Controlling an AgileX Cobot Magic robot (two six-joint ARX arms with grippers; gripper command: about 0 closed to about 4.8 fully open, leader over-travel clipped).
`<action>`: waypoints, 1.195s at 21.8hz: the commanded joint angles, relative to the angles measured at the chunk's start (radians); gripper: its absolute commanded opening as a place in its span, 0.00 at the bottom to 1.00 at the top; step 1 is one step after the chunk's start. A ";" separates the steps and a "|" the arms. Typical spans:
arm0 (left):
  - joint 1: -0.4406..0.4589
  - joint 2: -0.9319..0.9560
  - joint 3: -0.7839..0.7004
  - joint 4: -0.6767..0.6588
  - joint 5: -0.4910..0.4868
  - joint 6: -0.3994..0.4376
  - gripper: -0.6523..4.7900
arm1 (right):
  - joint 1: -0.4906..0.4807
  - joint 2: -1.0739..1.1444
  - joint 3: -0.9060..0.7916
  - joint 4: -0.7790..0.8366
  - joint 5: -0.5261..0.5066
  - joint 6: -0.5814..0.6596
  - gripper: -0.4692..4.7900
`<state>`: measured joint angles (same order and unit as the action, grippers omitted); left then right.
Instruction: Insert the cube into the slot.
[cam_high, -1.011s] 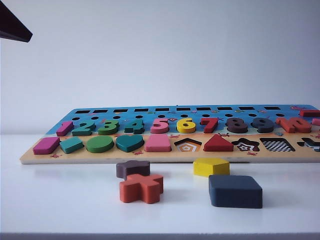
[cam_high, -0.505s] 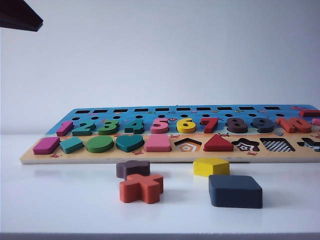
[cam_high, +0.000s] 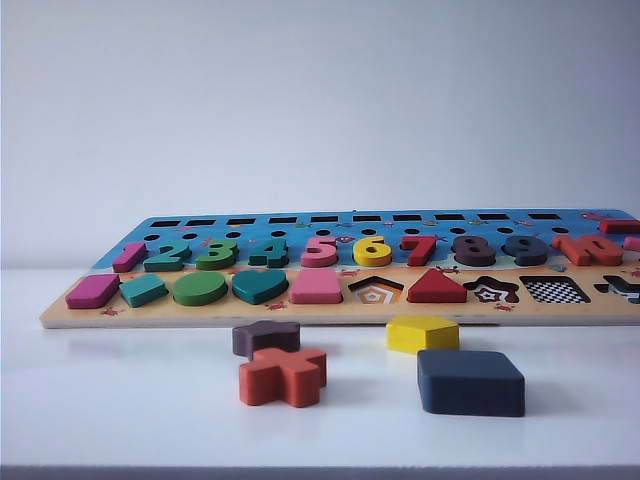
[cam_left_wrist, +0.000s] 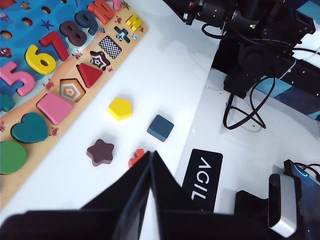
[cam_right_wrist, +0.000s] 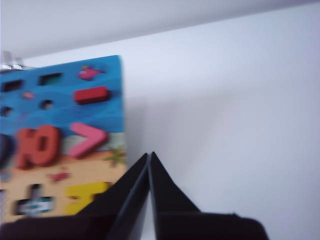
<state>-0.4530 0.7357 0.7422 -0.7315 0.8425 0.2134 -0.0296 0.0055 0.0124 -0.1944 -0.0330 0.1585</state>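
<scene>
Left wrist view: my left gripper (cam_left_wrist: 151, 156), fingers clenched, hangs above the cube (cam_left_wrist: 160, 127); right gripper (cam_right_wrist: 149, 156) clenched beside the board's (cam_right_wrist: 60, 145) edge.

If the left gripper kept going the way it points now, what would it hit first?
Likely the orange piece, right ahead of the shut left gripper, with the cube beyond it. Depth is unclear.

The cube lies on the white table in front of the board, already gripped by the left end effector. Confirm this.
Wrong: the cube lies free on the table before the board. The left wrist view shows the left end effector shut, holding nothing, apart from it.
</scene>
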 joint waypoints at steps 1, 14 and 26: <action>0.002 0.005 0.005 0.001 0.000 0.007 0.14 | 0.000 -0.003 0.014 0.055 -0.274 0.144 0.13; 0.023 0.014 0.000 0.025 -0.087 0.003 0.14 | 0.000 0.135 0.647 -0.202 -0.546 0.118 0.21; 0.023 0.014 -0.015 0.024 -0.117 0.003 0.14 | 0.233 0.712 1.157 -0.958 -0.634 -0.433 0.35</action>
<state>-0.4301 0.7490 0.7239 -0.7193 0.7235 0.2131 0.1818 0.7010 1.1622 -1.1069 -0.7143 -0.2207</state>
